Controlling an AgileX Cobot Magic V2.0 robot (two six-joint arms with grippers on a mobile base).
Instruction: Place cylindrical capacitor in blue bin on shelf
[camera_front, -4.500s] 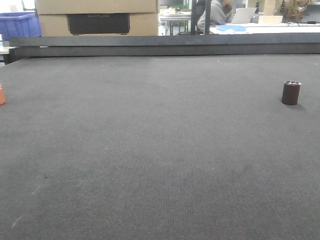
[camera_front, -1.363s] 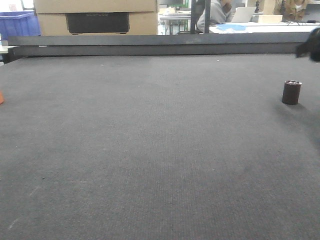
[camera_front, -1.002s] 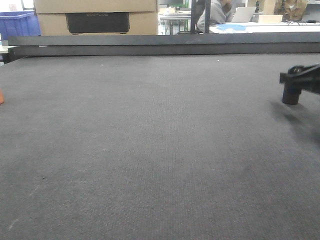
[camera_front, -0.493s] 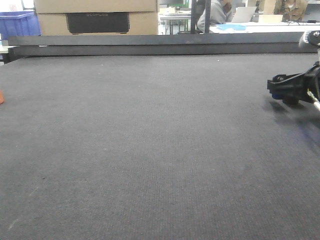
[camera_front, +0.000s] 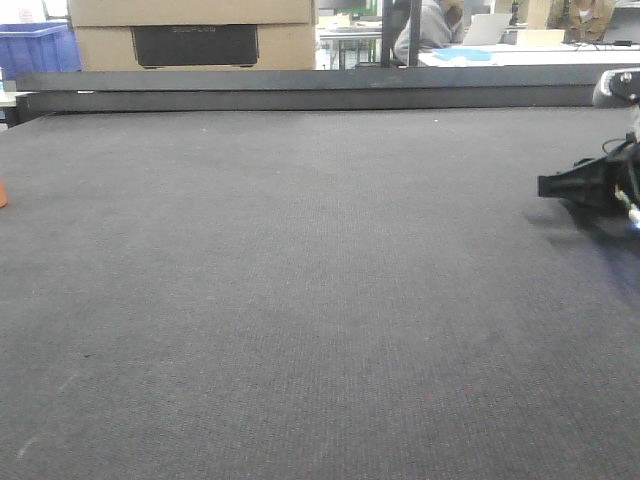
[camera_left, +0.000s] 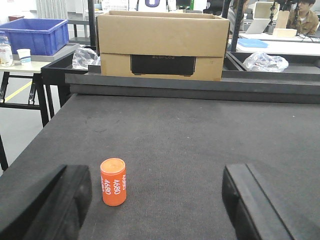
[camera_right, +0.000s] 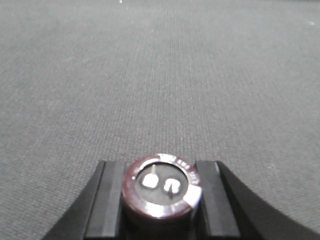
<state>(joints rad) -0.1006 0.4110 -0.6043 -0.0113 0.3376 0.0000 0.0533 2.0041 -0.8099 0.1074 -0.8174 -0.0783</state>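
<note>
**Right gripper** (camera_right: 161, 196): closed on one cylindrical capacitor (camera_right: 162, 181). One black pad touches each side of it. The capacitor stands upright, its silver-rimmed top face with two terminals towards the wrist camera. Its lower body is cut off by the frame edge, so contact with the dark grey mat (camera_front: 300, 300) cannot be confirmed.

**Front view:** the right gripper sits low at the far right and is cut off by the frame edge. It hides the capacitor completely.

**Left gripper** (camera_left: 157, 200): jaws wide apart, holding nothing. One orange cylinder (camera_left: 113, 181), printed "4680", stands upright between the fingers, nearer the left one and clear of both. In the front view only a sliver of it shows at the left edge.

**Far side:**
- one cardboard box (camera_left: 160, 45)
- one blue bin (camera_left: 37, 35), at far left
- two crumpled plastic bags (camera_left: 267, 61)
</note>
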